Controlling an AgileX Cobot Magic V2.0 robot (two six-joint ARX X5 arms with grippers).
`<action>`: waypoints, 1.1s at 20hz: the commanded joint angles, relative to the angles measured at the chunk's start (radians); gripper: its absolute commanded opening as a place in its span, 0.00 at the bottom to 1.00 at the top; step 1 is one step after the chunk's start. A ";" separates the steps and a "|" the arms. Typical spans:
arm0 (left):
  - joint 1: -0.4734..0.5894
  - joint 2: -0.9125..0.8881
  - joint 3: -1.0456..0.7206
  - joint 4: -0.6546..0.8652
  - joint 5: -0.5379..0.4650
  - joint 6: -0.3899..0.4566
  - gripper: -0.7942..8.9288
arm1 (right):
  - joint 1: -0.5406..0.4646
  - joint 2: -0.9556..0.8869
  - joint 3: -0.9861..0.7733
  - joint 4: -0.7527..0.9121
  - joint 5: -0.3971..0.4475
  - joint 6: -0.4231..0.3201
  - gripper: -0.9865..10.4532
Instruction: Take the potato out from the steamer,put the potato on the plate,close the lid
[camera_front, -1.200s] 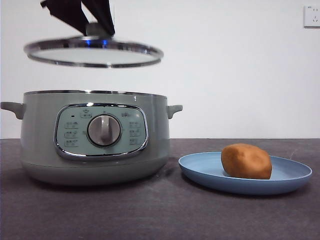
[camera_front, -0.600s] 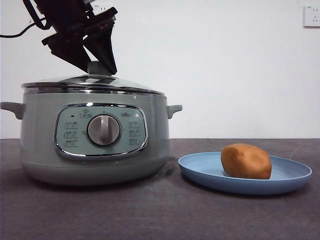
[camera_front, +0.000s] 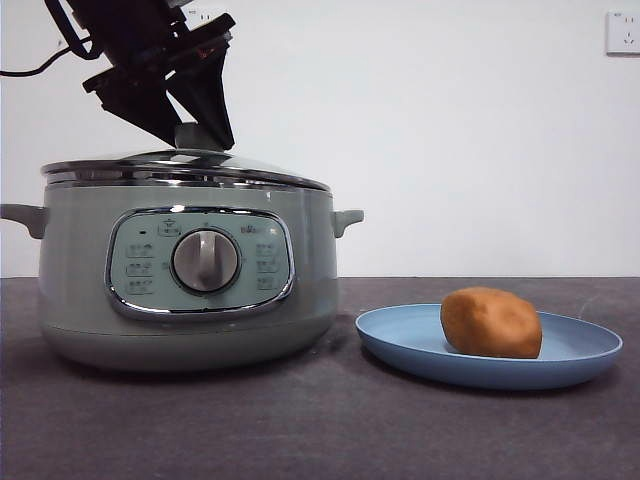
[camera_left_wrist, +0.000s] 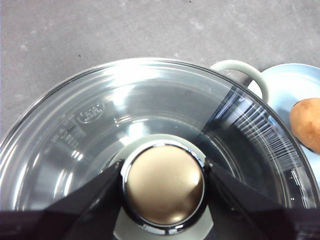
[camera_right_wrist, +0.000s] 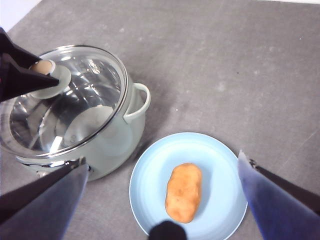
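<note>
The glass lid (camera_front: 180, 165) sits level on the sage-green steamer (camera_front: 80, 280) at the left. My left gripper (camera_front: 200, 135) comes down from the upper left and is shut on the lid's knob (camera_left_wrist: 163, 185), one black jaw on each side of it. On the light-blue plate (camera_front: 480, 370) to the right of the pot lies the orange-brown potato (camera_front: 490, 322). High above the plate (camera_right_wrist: 220, 165) and the potato (camera_right_wrist: 183, 192), my right gripper (camera_right_wrist: 161, 161) hangs open with nothing in it. The right wrist view also shows the lidded steamer (camera_right_wrist: 115, 145).
A dark grey tabletop (camera_front: 330, 430) runs under everything. A white wall stands behind, with a socket (camera_front: 622, 32) at the top right. The pot's side handle (camera_front: 347, 219) points toward the plate, a small gap apart.
The lid came down from above the pot onto the steamer's rim, with the left gripper still on its knob. Over the last half second hardly anything moved.
</note>
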 joint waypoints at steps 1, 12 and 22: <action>-0.003 0.005 -0.015 0.011 -0.002 -0.024 0.07 | 0.001 0.000 0.001 0.003 0.002 0.011 0.53; -0.012 0.034 -0.019 -0.028 -0.028 0.001 0.34 | 0.001 0.000 0.001 0.004 0.003 0.010 0.53; -0.009 0.028 0.129 -0.102 -0.031 0.001 0.52 | 0.001 0.000 0.001 0.008 0.002 0.010 0.53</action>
